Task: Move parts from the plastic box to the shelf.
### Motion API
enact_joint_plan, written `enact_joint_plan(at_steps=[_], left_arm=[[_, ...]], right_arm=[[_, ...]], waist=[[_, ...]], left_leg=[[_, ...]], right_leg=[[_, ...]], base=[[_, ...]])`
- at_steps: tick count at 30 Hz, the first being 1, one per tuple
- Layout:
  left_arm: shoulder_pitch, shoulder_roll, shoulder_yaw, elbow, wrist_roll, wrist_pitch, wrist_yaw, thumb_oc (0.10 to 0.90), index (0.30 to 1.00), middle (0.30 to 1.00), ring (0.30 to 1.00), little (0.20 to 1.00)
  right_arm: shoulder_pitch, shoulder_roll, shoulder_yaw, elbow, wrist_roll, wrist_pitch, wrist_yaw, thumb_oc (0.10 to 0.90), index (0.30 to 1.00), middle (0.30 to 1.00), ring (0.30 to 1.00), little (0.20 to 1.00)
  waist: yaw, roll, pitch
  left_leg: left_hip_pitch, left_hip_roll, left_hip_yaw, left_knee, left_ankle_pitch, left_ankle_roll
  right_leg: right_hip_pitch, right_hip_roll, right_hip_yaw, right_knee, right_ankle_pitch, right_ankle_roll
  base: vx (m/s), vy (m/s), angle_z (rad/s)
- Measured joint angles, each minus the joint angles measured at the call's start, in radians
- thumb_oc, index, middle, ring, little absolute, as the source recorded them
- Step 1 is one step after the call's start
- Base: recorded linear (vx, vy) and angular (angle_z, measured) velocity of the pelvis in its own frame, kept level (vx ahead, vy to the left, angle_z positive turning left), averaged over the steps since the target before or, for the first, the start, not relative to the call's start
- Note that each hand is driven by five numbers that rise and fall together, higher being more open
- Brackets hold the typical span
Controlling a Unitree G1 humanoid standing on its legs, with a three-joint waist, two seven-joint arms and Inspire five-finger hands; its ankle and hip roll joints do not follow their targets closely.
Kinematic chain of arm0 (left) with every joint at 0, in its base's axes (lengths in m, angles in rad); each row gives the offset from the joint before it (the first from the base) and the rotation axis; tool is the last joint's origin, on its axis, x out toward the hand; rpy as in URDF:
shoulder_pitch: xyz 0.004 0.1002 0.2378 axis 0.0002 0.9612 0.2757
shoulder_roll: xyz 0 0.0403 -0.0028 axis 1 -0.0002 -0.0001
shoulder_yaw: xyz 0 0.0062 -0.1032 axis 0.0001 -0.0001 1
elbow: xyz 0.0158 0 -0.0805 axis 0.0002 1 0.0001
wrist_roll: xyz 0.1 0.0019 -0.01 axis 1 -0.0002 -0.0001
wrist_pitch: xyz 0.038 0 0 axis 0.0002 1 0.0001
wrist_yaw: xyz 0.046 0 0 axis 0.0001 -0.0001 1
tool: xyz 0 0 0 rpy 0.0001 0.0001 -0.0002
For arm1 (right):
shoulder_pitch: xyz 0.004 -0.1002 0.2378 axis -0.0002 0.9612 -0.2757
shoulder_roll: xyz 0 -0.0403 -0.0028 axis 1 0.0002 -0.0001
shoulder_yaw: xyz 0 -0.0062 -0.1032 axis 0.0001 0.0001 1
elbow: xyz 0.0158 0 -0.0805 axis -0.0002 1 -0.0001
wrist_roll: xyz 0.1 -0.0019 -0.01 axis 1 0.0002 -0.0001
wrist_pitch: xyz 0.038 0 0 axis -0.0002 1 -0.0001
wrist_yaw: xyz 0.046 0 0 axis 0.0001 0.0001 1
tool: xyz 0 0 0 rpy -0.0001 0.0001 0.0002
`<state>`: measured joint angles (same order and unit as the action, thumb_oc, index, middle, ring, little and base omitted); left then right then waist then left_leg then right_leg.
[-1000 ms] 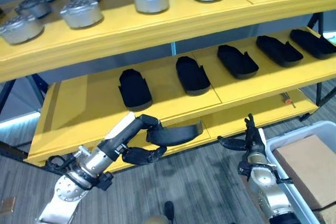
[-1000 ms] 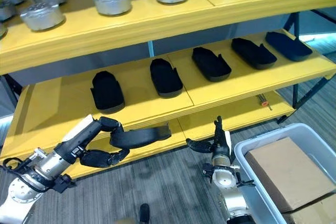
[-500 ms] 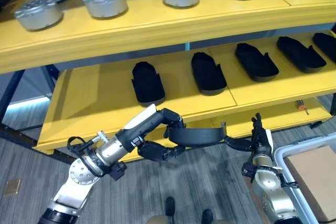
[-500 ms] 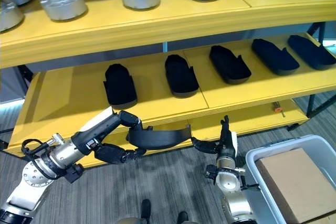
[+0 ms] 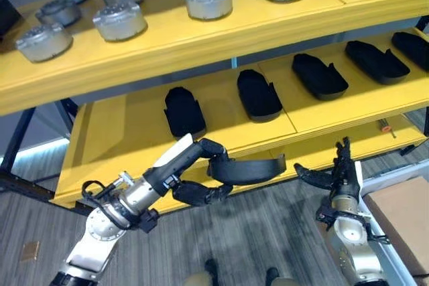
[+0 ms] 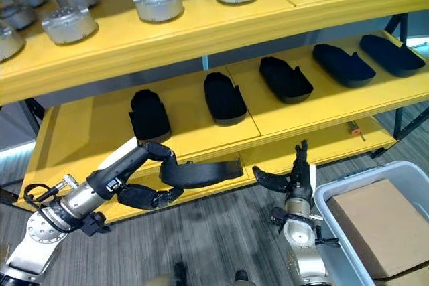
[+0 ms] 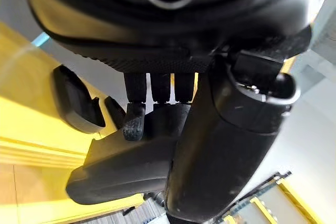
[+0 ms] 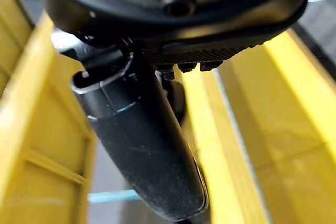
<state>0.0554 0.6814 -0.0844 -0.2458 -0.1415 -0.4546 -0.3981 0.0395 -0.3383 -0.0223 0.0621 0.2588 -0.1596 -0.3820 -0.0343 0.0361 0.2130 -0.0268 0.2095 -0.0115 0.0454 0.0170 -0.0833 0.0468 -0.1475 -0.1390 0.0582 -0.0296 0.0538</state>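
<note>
I see the left hand (image 5: 191,175) holding a part (image 5: 249,169) before the middle shelf (image 5: 120,135), the plastic box (image 6: 348,195) at far right.

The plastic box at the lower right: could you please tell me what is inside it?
Inside the plastic box lies a brown cardboard piece, which covers most of the interior. Whatever lies beneath it is hidden, so I cannot tell whether any parts remain.

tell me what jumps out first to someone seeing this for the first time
The bright yellow shelf dominates, with round silver metal parts lined along its top level and long black plastic parts in a row on the middle level. In front of the middle level's edge, the left hand is curled round another long black part, while the right hand hangs open by a grey plastic box holding a cardboard carton.
</note>
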Motion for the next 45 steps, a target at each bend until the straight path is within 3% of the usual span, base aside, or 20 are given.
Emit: enact_joint_plan(at_steps=[2,4,5,6,7,9,11,15,17,19,20,21,23,25,26,27,30,34,37,45], left_arm=[[0.005,0.001,-0.001,0.002,0.001,0.002,-0.005,0.400,0.300,0.300,0.300,0.300],[0.023,0.003,-0.004,0.003,0.014,0.004,-0.004,0.400,0.300,0.300,0.300,0.300],[0.024,0.004,-0.003,0.002,0.037,0.003,-0.003,0.400,0.300,0.300,0.300,0.300],[0.025,0.020,0.002,0.006,0.065,-0.009,0.006,0.400,0.300,0.300,0.300,0.300],[0.048,0.064,0.022,0.010,0.119,-0.024,0.046,0.400,0.300,0.300,0.300,0.300],[0.077,0.089,0.058,0.010,0.138,-0.028,0.075,0.400,0.300,0.300,0.300,0.300],[0.088,0.137,0.127,0.021,0.166,-0.071,0.102,0.400,0.300,0.300,0.300,0.300],[0.140,0.159,0.247,-0.017,0.143,-0.144,0.104,0.400,0.300,0.300,0.300,0.300],[0.154,0.158,0.259,-0.025,0.124,-0.180,0.111,0.400,0.300,0.300,0.300,0.300],[0.212,0.156,0.291,-0.038,0.116,-0.207,0.119,0.400,0.300,0.300,0.300,0.300],[0.222,0.160,0.294,-0.035,0.116,-0.209,0.117,0.400,0.300,0.300,0.300,0.300],[0.203,0.160,0.282,-0.033,0.113,-0.208,0.107,0.400,0.300,0.300,0.300,0.300],[0.158,0.157,0.270,-0.040,0.100,-0.211,0.094,0.400,0.300,0.300,0.300,0.300],[0.099,0.142,0.249,-0.037,0.023,-0.205,0.057,0.400,0.300,0.300,0.300,0.300],[0.056,0.127,0.220,-0.037,-0.007,-0.195,0.034,0.400,0.300,0.300,0.300,0.300],[0.022,0.107,0.186,-0.036,-0.016,-0.187,0.026,0.400,0.300,0.300,0.300,0.300],[-0.055,0.042,0.073,-0.075,-0.047,-0.172,-0.030,0.400,0.300,0.300,0.300,0.300],[-0.057,0.004,0.046,-0.101,0.025,-0.173,-0.021,0.400,0.300,0.300,0.300,0.300],[-0.057,0.025,0.053,-0.100,0.166,-0.177,0.067,0.400,0.300,0.300,0.300,0.300],[0.102,0.044,0.180,-0.048,0.403,-0.180,0.392,0.400,0.300,0.300,0.300,0.300]], right_arm=[[-0.001,-0.027,-0.032,0.002,0.000,-0.004,-0.004,0.900,1.000,1.000,1.000,1.000],[-0.003,-0.070,-0.050,0.012,0.000,-0.011,-0.019,0.900,1.000,1.000,1.000,1.000],[-0.001,-0.090,-0.066,0.014,0.000,-0.020,-0.026,0.900,1.000,1.000,1.000,1.000],[-0.001,-0.087,-0.085,0.009,0.001,-0.025,-0.036,0.900,1.000,1.000,1.000,1.000],[0.033,-0.055,-0.093,-0.043,0.025,-0.027,-0.060,0.900,1.000,1.000,1.000,1.000],[0.042,-0.041,-0.051,-0.069,0.025,-0.037,-0.055,0.900,1.000,1.000,1.000,1.000],[0.046,0.023,-0.020,-0.106,0.026,-0.033,-0.040,0.900,1.000,1.000,1.000,1.000],[0.036,0.061,0.053,-0.127,-0.007,-0.032,-0.009,0.900,1.000,1.000,1.000,1.000],[0.015,0.080,0.053,-0.128,-0.023,-0.024,-0.009,0.900,1.000,1.000,1.000,1.000],[-0.018,0.080,0.053,-0.128,-0.023,-0.002,-0.010,0.900,1.000,1.000,1.000,1.000],[-0.017,0.076,0.051,-0.128,-0.023,0.001,-0.033,0.900,1.000,1.000,1.000,1.000],[-0.009,0.068,0.052,-0.128,-0.024,0.001,-0.059,0.900,1.000,1.000,1.000,1.000],[0.011,0.061,0.053,-0.125,-0.026,0.006,-0.092,0.900,1.000,1.000,1.000,1.000],[0.008,0.052,0.069,-0.115,-0.046,0.007,-0.097,0.900,1.000,1.000,1.000,1.000],[0.009,0.050,0.069,-0.108,-0.047,0.004,-0.097,0.900,1.000,1.000,1.000,1.000],[0.009,0.042,0.065,-0.097,-0.051,0.001,-0.098,0.900,1.000,1.000,1.000,1.000],[0.003,0.029,0.068,-0.053,-0.051,0.009,-0.085,0.900,1.000,1.000,1.000,1.000],[0.004,0.018,0.060,-0.050,-0.051,0.013,-0.085,0.900,1.000,1.000,1.000,1.000],[0.011,0.005,0.041,-0.052,-0.051,0.012,-0.086,0.900,1.000,1.000,1.000,1.000],[0.059,-0.006,0.017,-0.065,-0.053,0.009,-0.083,0.900,1.000,1.000,1.000,1.000]], waist=[[0.003,0.010,0.003],[0.002,0.013,0.006],[-0.002,0.039,0.004],[-0.005,0.049,0.012],[-0.006,0.006,0.019],[0.010,0.009,0.020],[0.064,0.000,0.023],[0.149,-0.005,0.022],[0.183,-0.021,0.024],[0.214,-0.036,0.025],[0.202,-0.052,0.022],[0.193,-0.053,0.023],[0.169,-0.052,0.023],[0.169,-0.057,0.020],[0.154,-0.062,0.015],[0.129,-0.055,0.012],[0.100,-0.026,-0.008],[0.058,-0.021,-0.017],[0.030,-0.019,-0.019],[0.036,-0.006,-0.031]], left_leg=[[-0.008,0.060,-0.023,0.003,0.015,-0.026],[0.008,0.039,-0.018,-0.033,0.014,-0.025],[0.014,0.014,-0.009,-0.043,0.028,-0.007],[0.027,-0.010,0.010,-0.051,0.027,-0.089],[0.044,-0.119,0.007,-0.080,0.040,-0.027],[0.048,-0.160,0.002,-0.103,0.064,0.002],[0.026,-0.201,-0.010,-0.079,0.049,0.044],[0.035,-0.223,-0.025,-0.087,0.054,0.075],[0.027,-0.230,0.000,-0.077,0.054,0.075],[0.028,-0.213,0.080,-0.078,0.048,0.086],[0.032,-0.229,0.085,-0.081,0.026,0.105],[0.036,-0.227,0.059,-0.081,0.026,0.111],[0.043,-0.206,0.016,-0.089,0.049,0.120],[0.040,-0.194,0.001,-0.101,0.072,0.103],[0.025,-0.207,-0.022,-0.100,0.074,0.099],[0.015,-0.218,-0.044,-0.097,0.075,0.095],[0.012,-0.217,-0.032,-0.108,0.084,0.091],[0.029,-0.214,-0.001,-0.125,0.089,0.094],[0.046,-0.213,0.014,-0.125,0.084,0.088],[0.046,-0.204,0.030,-0.125,0.079,0.079]], right_leg=[[-0.021,-0.016,0.026,0.008,0.011,0.021],[-0.031,-0.073,0.056,0.010,0.025,0.076],[-0.020,-0.089,0.055,-0.006,0.037,0.103],[0.006,-0.116,0.052,-0.026,0.050,0.140],[0.017,-0.218,0.021,-0.031,0.089,0.124],[0.013,-0.230,0.004,-0.022,0.113,0.109],[0.026,-0.257,-0.063,-0.018,0.169,0.103],[0.014,-0.268,-0.074,0.018,0.220,0.107],[0.004,-0.275,-0.157,0.012,0.275,0.119],[-0.040,-0.280,-0.280,0.010,0.346,0.114],[-0.035,-0.290,-0.334,0.022,0.361,0.113],[-0.040,-0.284,-0.319,0.066,0.326,0.133],[-0.048,-0.190,-0.243,0.157,0.120,0.133],[-0.035,-0.014,-0.168,0.113,-0.018,0.080],[-0.012,0.042,-0.104,0.048,-0.041,0.049],[0.009,0.059,-0.075,0.011,-0.027,0.002],[0.011,0.063,-0.052,-0.023,0.001,0.003],[0.037,0.069,-0.026,-0.086,0.035,0.005],[0.065,0.072,-0.009,-0.128,0.052,0.004],[0.067,0.080,-0.001,-0.144,0.057,-0.002]], base=[[0.00,0.426,-0.36],[0.00,0.482,-0.36],[-0.02,0.460,-0.14],[-0.03,0.351,0.19],[-0.03,0.394,0.30],[-0.04,0.429,0.31],[-0.05,0.391,0.38],[-0.02,0.246,0.17],[-0.06,0.267,-0.28],[-0.05,0.181,-0.76],[-0.03,0.138,-0.43],[-0.01,0.073,0.28],[0.00,0.002,0.47],[0.04,-0.012,0.31],[0.07,-0.001,0.63],[0.05,0.004,0.68],[0.07,-0.001,0.08],[0.08,-0.021,-0.28],[0.07,-0.033,-0.13],[0.04,-0.041,-0.05]])
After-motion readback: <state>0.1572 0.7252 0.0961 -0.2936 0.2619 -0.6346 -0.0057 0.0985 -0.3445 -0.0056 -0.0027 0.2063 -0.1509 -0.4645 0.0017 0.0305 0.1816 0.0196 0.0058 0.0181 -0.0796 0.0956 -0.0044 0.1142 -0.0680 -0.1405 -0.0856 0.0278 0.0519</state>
